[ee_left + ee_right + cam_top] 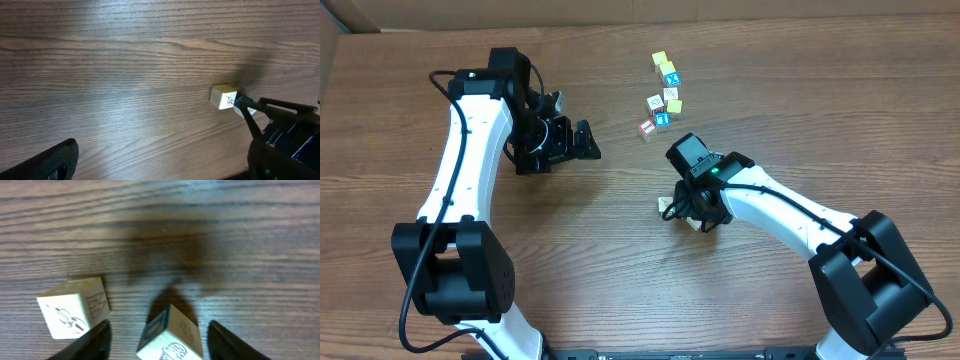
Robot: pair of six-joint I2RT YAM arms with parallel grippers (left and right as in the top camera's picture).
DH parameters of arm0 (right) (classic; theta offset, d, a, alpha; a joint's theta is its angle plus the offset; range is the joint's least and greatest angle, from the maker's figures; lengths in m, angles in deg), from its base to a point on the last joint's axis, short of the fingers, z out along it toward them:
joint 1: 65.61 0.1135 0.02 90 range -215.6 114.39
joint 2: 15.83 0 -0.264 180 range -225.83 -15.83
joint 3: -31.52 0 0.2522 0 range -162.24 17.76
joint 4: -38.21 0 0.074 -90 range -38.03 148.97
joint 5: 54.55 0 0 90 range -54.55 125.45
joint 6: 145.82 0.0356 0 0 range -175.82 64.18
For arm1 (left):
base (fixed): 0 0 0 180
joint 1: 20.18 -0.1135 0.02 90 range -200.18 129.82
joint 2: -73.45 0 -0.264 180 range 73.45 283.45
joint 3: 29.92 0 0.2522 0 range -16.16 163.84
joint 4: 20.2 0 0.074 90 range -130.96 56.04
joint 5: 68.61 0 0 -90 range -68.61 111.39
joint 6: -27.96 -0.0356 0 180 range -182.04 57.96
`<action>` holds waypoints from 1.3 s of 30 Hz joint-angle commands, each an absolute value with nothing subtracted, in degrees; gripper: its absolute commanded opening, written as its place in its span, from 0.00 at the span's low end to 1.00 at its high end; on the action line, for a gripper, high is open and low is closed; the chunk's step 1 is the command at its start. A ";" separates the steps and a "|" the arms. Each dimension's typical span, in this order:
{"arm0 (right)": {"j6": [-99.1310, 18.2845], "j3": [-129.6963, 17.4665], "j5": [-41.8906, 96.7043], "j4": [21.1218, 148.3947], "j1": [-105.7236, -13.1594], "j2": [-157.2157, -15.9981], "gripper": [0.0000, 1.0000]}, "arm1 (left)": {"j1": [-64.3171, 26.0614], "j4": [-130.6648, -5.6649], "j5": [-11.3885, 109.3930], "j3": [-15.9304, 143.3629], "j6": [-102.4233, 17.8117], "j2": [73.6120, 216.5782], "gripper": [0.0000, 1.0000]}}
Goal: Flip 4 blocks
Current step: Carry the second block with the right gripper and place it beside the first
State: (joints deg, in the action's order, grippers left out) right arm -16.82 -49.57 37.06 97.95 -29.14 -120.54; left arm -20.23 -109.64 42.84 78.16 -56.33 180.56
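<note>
As the right gripper (159, 326) stood with its jaws apart low over a wooden table (620, 280), a small picture block (172, 336) sat between its two black fingers (97, 339). Bare wood showed on either side of the block and neither finger touched it. The block was turned edge-on to the right wrist camera, with a blue-framed face on one side and a cream printed face on the other.

A second block (75, 307) rested on the table just outside the jaws, beside one finger. It was apart from the first block and had cream sides with small line drawings under a yellowish top. From overhead, both blocks lay near the middle of the table, at the tip of the right arm (790, 215).

The left gripper (586, 141) hung well apart from them, nearer the table's left side, with its jaws spread wide and nothing between them. Its wrist camera looked across open wood grain toward the two blocks and the right gripper's fingers beside them.

Toward the far edge of the table, well apart from both grippers, a cluster of small cubes (664, 95) lay in a loose line. Some were yellow-topped and others white with printed faces. A red-framed cube (646, 127) and a blue-faced cube (662, 119) sat at the end nearest the arms.
</note>
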 commanded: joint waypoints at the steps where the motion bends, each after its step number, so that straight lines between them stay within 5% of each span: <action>1: -16.49 -49.42 36.09 99.19 -28.98 -120.41 0.59 | -20.52 -109.75 43.28 79.13 -56.72 181.24 1.00; 10: -15.97 -49.42 32.03 101.77 -29.03 -120.41 0.58 | -20.52 -109.75 43.25 79.13 -56.70 181.24 1.00; 19: -12.21 -49.42 30.65 102.67 -28.92 -120.41 0.31 | -20.52 -109.75 43.28 79.13 -56.70 181.24 1.00; 39: -12.53 -49.42 34.28 94.98 -28.98 -120.41 0.40 | -20.52 -109.75 43.28 79.13 -56.72 181.24 1.00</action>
